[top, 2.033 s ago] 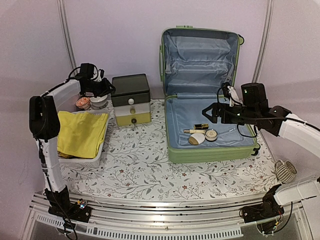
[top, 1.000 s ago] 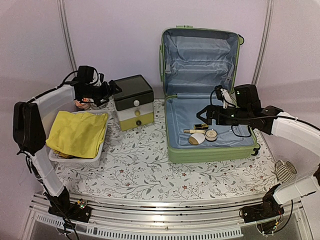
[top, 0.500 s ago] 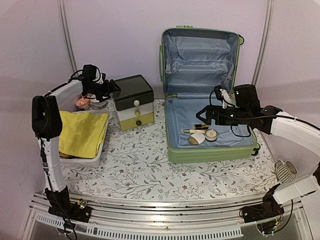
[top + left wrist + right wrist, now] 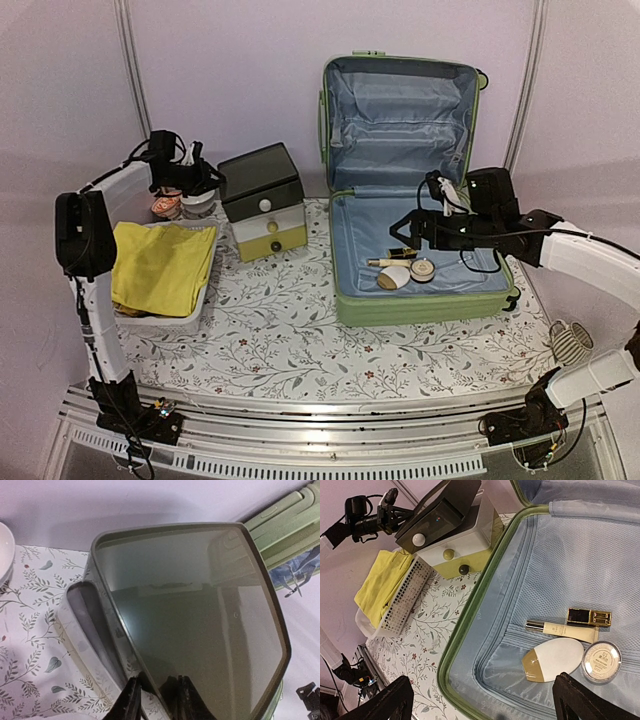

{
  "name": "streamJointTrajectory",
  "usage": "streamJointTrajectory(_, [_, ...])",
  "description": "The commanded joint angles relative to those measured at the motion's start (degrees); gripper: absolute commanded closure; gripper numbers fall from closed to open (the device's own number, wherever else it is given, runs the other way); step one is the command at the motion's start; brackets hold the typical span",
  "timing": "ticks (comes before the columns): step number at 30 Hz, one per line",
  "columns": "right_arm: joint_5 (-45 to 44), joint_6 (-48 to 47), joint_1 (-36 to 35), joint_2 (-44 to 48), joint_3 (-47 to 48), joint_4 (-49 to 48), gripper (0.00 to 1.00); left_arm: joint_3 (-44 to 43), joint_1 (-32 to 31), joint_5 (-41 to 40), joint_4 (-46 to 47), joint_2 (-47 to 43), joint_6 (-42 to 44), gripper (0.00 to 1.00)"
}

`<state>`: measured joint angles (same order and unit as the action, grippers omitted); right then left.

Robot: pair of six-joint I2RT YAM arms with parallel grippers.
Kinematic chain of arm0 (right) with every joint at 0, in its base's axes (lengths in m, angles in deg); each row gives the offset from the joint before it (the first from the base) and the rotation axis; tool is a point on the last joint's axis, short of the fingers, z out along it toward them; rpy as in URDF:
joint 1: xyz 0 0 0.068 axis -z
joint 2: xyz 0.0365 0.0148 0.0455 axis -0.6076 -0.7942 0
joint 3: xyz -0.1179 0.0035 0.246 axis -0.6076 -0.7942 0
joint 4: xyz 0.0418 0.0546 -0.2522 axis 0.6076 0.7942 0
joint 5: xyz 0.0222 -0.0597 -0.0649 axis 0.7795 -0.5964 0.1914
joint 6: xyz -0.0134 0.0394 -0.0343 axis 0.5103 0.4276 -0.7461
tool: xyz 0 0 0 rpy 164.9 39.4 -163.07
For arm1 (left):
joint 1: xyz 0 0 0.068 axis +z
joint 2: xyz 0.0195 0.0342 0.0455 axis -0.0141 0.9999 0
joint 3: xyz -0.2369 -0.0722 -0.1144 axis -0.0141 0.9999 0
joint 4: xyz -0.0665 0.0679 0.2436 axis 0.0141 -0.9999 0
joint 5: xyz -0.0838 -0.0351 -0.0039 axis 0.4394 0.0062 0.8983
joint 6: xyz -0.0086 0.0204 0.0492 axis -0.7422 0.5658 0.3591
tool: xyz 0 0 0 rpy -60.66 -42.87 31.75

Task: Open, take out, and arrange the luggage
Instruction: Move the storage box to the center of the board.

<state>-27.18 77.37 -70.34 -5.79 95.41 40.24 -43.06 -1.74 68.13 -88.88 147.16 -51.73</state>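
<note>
Hovering over the open luggage [image 4: 400, 308], lying right on the surface with its top upright, the right gripper [image 4: 412, 228] spreads its fingers wide. The left gripper [image 4: 157, 702] narrowly pinches the box lid [image 4: 200, 620]. The stiff, bulky shell is probably best gripped at the rim.

Drawer box [image 4: 262, 200] turned askew, left pincer [image 4: 207, 179] drawn back leftward

The luggage [image 4: 420, 305] has a smooth, faintly shiny hard-plastic shell and a pale blue cloth lining [image 4: 580, 570] with a mesh panel. The drawer box [image 4: 200, 620] has a dark, glossy, mirror-like plastic lid. The white basket [image 4: 402, 602] is perforated plastic, and the yellow cloth [image 4: 160, 265] is soft and matt.
</note>
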Motion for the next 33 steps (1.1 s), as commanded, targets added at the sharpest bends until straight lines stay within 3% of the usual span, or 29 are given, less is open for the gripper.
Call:
streamJointTrajectory(1, [3.84, 0.68, 0.31, -2.23, 2.47, -1.21, 0.01, -1.32, 0.89, 3.95, -14.66, 7.02, 9.96, 0.8])
streamJointTrajectory(5, [5.21, 1.08, 0.31, -3.63, 3.38, -1.3, 0.01, -2.21, 0.58, 2.55, -16.3, 7.8, 10.59, 0.76])
streamJointTrajectory(8, [5.67, 1.26, 0.32, -4.4, 3.57, -1.44, 0.01, -2.47, 0.47, -3.98, -16.99, 6.68, 7.04, 0.76])
streamJointTrajectory(10, [5.93, 1.5, 0.27, -5.21, 3.84, -1.55, 0.01, 0.41, 0.57, -6.89, -13.8, 3.89, 3.1, 0.85])
streamJointTrajectory(14, [7.79, 2.03, 0.23, -6.9, 4.45, -2.3, 0.01, 15.53, 0.29, -8.21, 5.05, -5.96, -8.71, 1.0])
streamJointTrajectory(18, [7.96, 1.94, 0.13, -7.27, 5.0, -1.91, 0.01, 17.6, -1.49, -14.12, 7.52, -8.22, -12.9, 1.0])
streamJointTrajectory(33, [8.35, 1.64, 0.14, -8.87, 5.42, -2.75, 0.01, 13.64, -5.76, -21.54, 10.05, -10.91, -20.04, 0.96])
